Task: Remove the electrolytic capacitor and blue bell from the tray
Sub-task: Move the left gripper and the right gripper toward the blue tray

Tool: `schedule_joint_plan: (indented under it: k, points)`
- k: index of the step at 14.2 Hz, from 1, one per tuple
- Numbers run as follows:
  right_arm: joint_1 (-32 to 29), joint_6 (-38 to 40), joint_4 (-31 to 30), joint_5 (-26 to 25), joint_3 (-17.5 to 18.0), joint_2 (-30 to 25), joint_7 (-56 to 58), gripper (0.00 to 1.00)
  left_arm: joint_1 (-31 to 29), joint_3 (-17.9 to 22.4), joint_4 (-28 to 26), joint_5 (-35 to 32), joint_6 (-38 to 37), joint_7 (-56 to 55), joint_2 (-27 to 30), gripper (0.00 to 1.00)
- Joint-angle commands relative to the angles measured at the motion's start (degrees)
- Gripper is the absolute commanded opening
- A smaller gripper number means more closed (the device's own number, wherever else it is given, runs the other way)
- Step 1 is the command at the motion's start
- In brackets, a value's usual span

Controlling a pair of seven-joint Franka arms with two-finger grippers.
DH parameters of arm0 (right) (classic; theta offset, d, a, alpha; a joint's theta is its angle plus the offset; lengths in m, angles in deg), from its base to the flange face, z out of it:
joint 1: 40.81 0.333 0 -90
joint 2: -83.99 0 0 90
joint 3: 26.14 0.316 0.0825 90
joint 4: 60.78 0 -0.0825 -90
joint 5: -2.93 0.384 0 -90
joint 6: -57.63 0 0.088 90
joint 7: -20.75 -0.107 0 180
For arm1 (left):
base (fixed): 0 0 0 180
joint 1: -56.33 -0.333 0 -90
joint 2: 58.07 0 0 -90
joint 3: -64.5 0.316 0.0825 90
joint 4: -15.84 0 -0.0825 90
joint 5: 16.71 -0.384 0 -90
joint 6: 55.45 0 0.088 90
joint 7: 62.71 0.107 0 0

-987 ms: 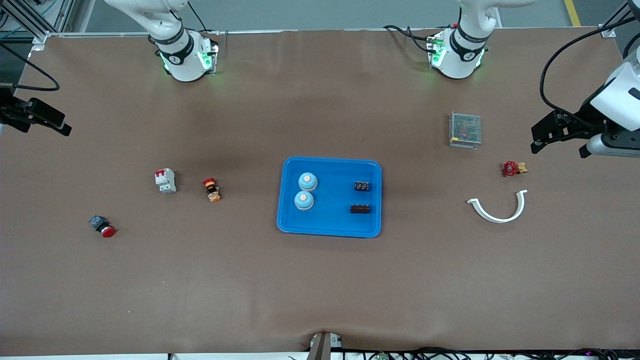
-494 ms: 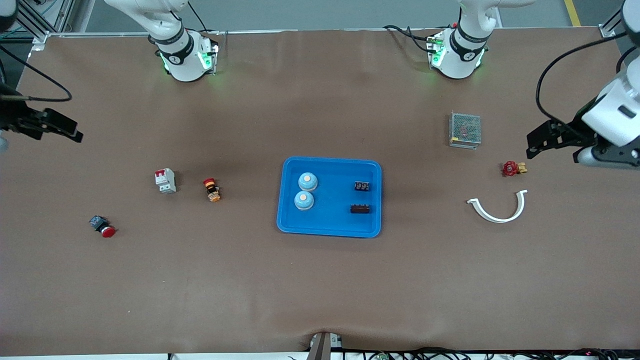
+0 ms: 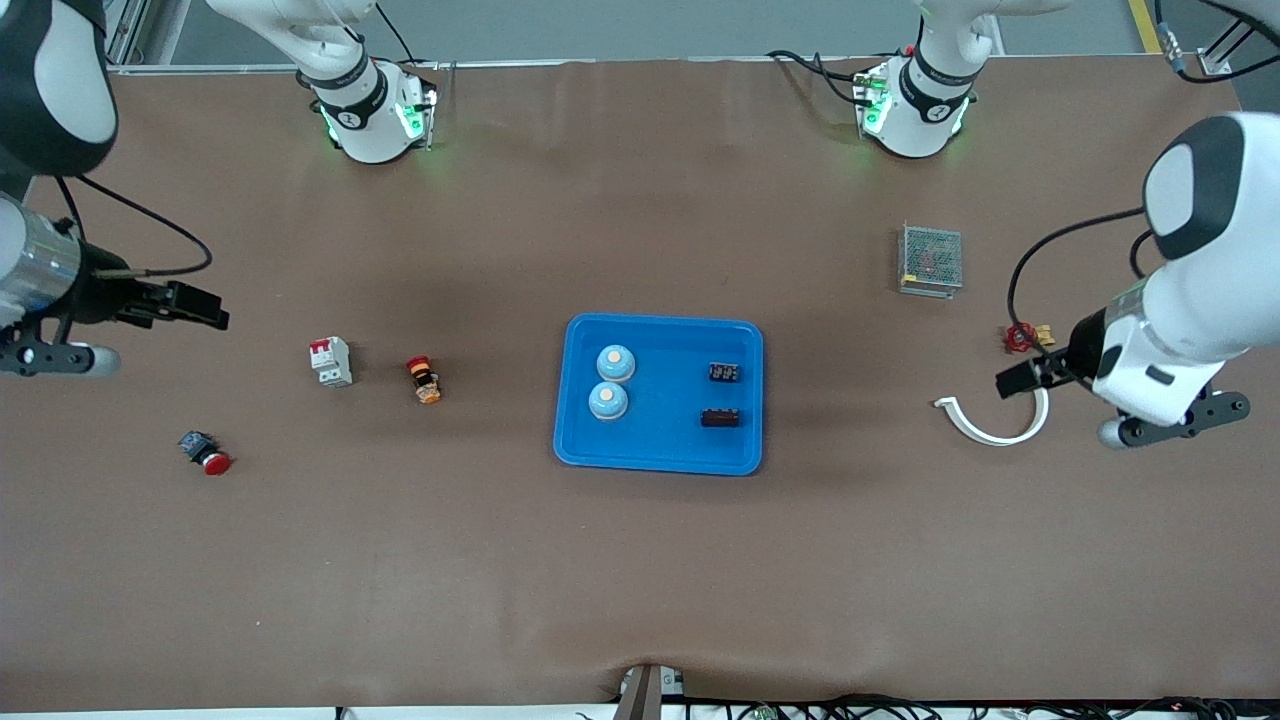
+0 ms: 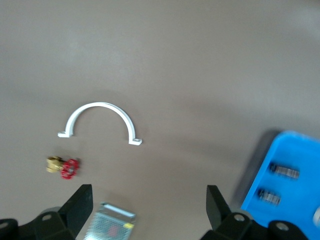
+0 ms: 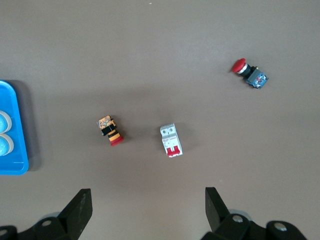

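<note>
The bright blue tray (image 3: 664,445) lies mid-table. In it are two blue bells (image 3: 615,362) (image 3: 608,400) and two small black capacitors (image 3: 724,372) (image 3: 720,417). My left gripper (image 3: 1012,381) hangs open and empty over the white half-ring clamp, well off the tray toward the left arm's end. Its wrist view shows its open gripper (image 4: 148,206), the tray's corner (image 4: 295,150) and both capacitors (image 4: 284,172) (image 4: 267,196). My right gripper (image 3: 208,308) is open and empty over bare table toward the right arm's end. Its wrist view (image 5: 148,206) shows the tray's edge (image 5: 12,167).
A white half-ring clamp (image 3: 990,425), a red valve (image 3: 1020,337) and a metal mesh box (image 3: 930,259) lie toward the left arm's end. A white breaker (image 3: 331,361), an orange-black button (image 3: 424,380) and a red push button (image 3: 205,452) lie toward the right arm's end.
Both arms have swung in from the table's ends toward the tray. The left gripper now hangs over the white clamp. Nothing on the table has moved.
</note>
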Motion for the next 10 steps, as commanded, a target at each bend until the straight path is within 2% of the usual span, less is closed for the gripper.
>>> schedule_joint_plan:
  k: [1, 5, 7, 8, 10]
  points:
    - [0.8, -1.5, 1.1, -0.1, 0.0, 2.6, 1.5, 1.0, -1.1, 0.0, -0.4, 1.3, 1.2, -11.4, -0.7, 1.0]
    - [0.7, -6.7, -3.8, 0.3, 0.0, 2.7, 3.4, 1.0, -0.5, -0.1, -4.8, 1.2, 0.6, -25.4, 1.6, 1.0]
    - [1.7, -8.4, -5.2, 3.1, 0.1, 3.1, 2.4, 1.0, 0.2, -2.0, -9.6, 1.3, 0.9, -32.9, 3.7, 1.0]
    - [2.7, -10.1, -5.8, 5.7, 0.0, 3.7, 0.3, 1.0, 0.1, -4.0, -13.8, 1.4, 2.6, -35.6, 5.7, 1.0]
    - [6.2, -12.9, -5.6, 7.0, 0.1, 5.2, -5.9, 1.0, 0.1, -6.7, -24.6, 2.8, 10.3, -44.1, 12.8, 1.0]
